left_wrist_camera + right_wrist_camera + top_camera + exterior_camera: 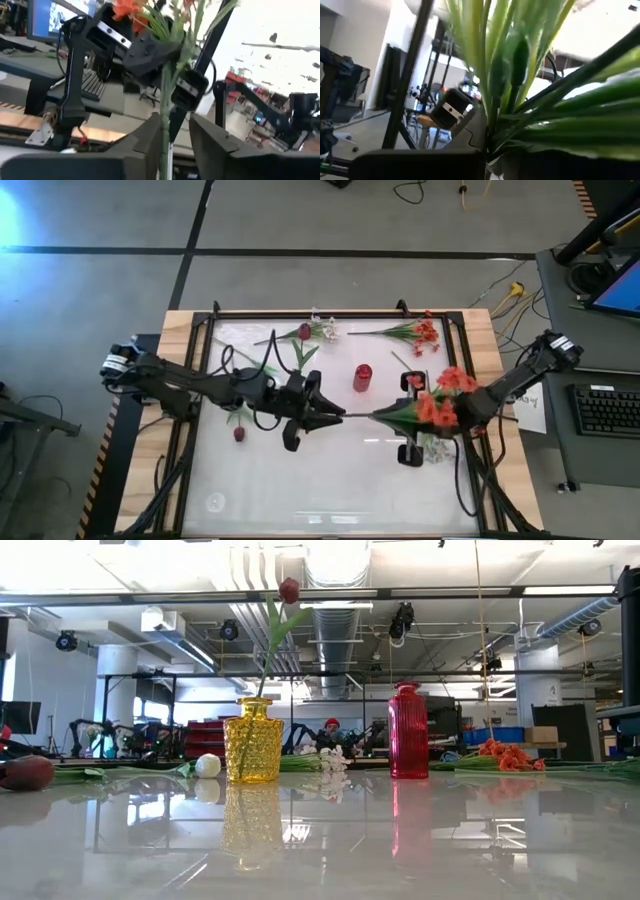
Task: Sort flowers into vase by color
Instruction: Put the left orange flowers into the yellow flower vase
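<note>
My right gripper [388, 416] is shut on a red-orange spray [440, 398], held above the table's middle right. The spray's bare stem end [352, 416] points at my left gripper [335, 417]. That gripper is open, its fingers on either side of the stem [164, 131]; I cannot tell whether they touch it. A yellow vase [252, 740] holds a dark red tulip [289, 590]. The red vase [362, 377] stands beside it. Another red-orange spray [415, 332], a white spray [325, 330] and a dark red tulip [239, 433] lie on the table. My right gripper pinches the spray's leafy stem [490, 142] between its two fingers, just below the blossoms. The fingers come from the table's right, about level. The spray is lifted clear of the table and lies about level. Its blossoms are over the gripper and its stem reaches toward the left arm.
White flowers [435, 446] lie on the table under my right gripper. A white tulip bud [207, 765] lies left of the yellow vase. The table's near half [330, 490] holds a small clear object [214, 502] at the near left.
</note>
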Available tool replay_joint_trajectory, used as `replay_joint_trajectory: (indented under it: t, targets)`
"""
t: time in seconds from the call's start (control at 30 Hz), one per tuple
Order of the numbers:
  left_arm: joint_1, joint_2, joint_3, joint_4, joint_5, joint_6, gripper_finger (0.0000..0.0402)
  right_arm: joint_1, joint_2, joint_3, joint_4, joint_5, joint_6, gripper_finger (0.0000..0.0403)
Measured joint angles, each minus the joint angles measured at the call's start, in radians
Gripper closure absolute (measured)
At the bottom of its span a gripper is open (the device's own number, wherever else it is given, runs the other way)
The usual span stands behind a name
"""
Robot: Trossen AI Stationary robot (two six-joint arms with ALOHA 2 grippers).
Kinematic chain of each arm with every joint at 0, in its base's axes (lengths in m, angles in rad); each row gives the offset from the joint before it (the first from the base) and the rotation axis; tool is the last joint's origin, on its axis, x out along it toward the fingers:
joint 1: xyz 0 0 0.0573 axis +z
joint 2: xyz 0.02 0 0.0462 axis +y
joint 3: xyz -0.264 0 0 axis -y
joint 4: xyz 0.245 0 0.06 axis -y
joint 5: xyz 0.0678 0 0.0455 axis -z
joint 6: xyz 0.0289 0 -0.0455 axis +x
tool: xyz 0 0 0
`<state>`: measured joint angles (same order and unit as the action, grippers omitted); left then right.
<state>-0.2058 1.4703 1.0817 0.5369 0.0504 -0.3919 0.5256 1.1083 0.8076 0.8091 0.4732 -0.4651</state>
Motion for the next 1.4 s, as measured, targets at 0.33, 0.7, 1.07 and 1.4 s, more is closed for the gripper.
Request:
replay_joint_trajectory:
  t: [0.33,0.7,1.07,1.4]
  targets:
    - [0.003,-0.17,0.0,-0.355,0.012,0.017,0.0257,-0.011,-0.032,0.317,-1.044,0.381,0.499,0.0376]
    - [-0.15,-0.245,-0.003,-0.574,-0.293,0.042,0.0256,-0.212,-0.061,0.401,-1.498,0.407,0.817,0.0376]
    - [-0.31,-0.314,0.001,-0.767,-0.594,0.009,0.0256,-0.446,-0.06,0.344,-1.349,0.137,0.704,0.0375]
    - [-0.357,-0.343,0.001,-0.826,-0.671,-0.018,0.0256,-0.514,-0.061,0.237,-1.215,0.068,0.663,0.0375]
